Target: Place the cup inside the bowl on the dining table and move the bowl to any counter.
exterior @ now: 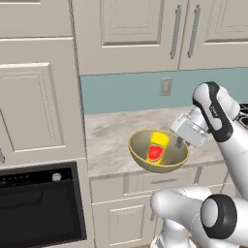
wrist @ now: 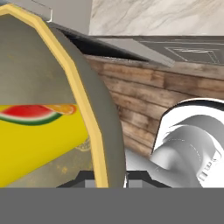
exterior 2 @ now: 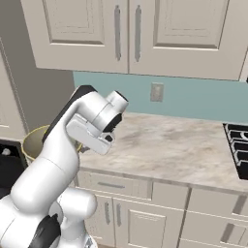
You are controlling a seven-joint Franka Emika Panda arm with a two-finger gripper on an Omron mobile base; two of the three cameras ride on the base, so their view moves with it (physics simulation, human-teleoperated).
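**Pincer clamped on bowl rim, bowl carried tilted at the counter edge**

Left base view: the pincer [exterior: 179, 142] is closed on the right-hand rim of the bowl [exterior: 140, 156], one finger inside, one outside. The bowl is tipped toward the camera and overlaps the front edge of the counter [exterior: 109, 135]; whether its underside touches the top I cannot tell. The cup [exterior: 157, 147] lies inside it, leaning against the inner wall. Judgement: the cup step is done and the set-down is in hand. To do it well, level the bowl first, carry it further in from the edge, lower until the base sits flat, then let go; a tilted release risks the cup rolling out.

Right base view: the arm hides most of the bowl; an olive rim arc [exterior 2: 30, 137] shows at left, off the counter's left end [exterior 2: 184, 145].

Hand view: thin yellow-edged rim [wrist: 85, 100], matte olive-tan outside, paler inside. The cup [wrist: 39, 140] is smooth, yellow and cylindrical, with a watermelon-like red and green patch. Counter marbled beige, hard and flat.
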